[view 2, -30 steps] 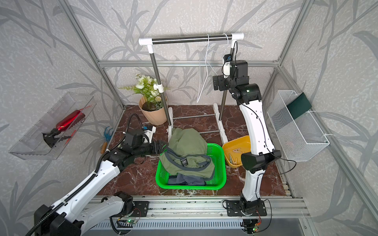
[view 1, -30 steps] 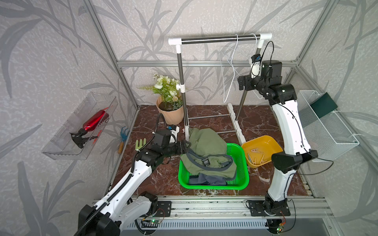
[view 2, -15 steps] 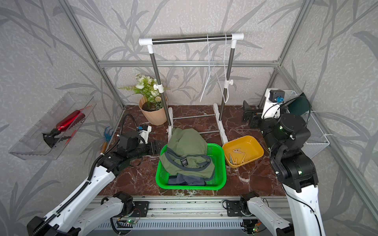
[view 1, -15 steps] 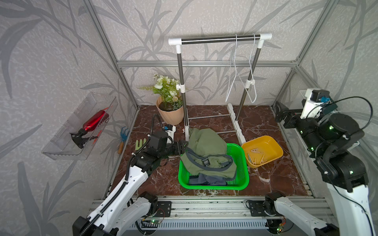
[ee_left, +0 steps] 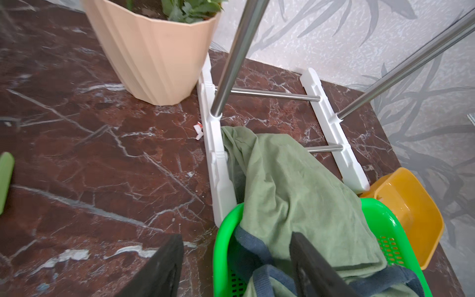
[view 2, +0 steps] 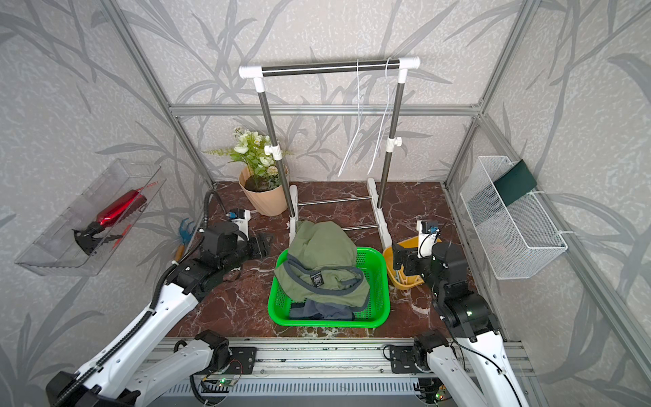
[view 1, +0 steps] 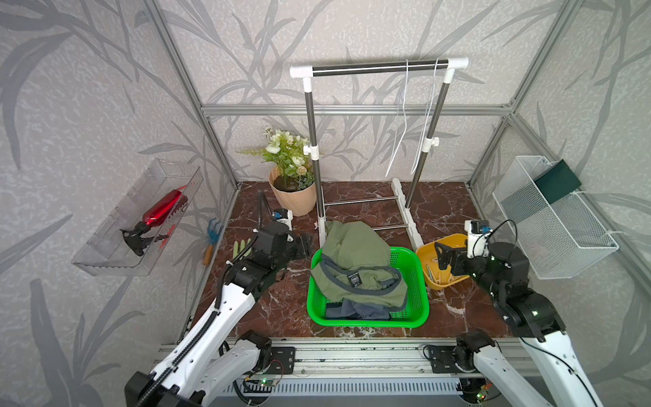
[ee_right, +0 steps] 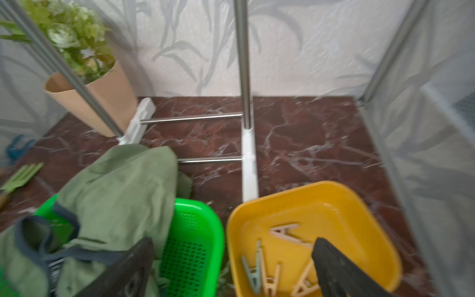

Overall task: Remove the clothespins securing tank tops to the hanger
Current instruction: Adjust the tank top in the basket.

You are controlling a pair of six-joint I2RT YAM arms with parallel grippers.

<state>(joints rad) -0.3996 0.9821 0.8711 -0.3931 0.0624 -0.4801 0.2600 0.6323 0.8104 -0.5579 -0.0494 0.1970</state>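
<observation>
**Left side.** A clear wall tray [view 1: 105,260] holds a red spray bottle [view 1: 163,211], kept off the bench and away from the work. Below it a blue hand rake [view 1: 213,229] lies idle at the bench edge. The left claw [ee_left: 236,239] hovers well above the bench beside the green basket [view 1: 366,322]. Its jaws are parted to a middling gap with nothing between them, so it is judged to be standing off from the laundry. A potted plant [view 1: 294,201] stands behind, next to the left post of the rack [view 1: 313,141].

**Centre.** The tank tops lie heaped in the green basket. The olive tank top [view 1: 355,253] is uppermost and spills over the far rim against the rack's foot. The navy tank top [view 1: 355,310] shows only as a fold beneath, at the near edge. No pin is seen on either. Two white hangers [view 1: 401,141] hang bare near the right end of the rail [view 1: 370,68], so the garments appear fully released.

**Right side.** The clothespins [ee_right: 284,231] lie loose in the yellow tray [ee_right: 308,183], just beside the basket, which makes a sensible drop point. The right claw [ee_right: 232,241] is still high, coming down toward the tray, jaws spread wide and empty. A white mesh basket [view 1: 563,246] on the right wall holds a dark green item that cannot be identified.

**Surface.** The bench [view 1: 281,303] is dark red marble-pattern and level, with a small scrap [ee_left: 198,129] by the rack foot.

**Room.** Grey leaf-print walls inside an aluminium frame
</observation>
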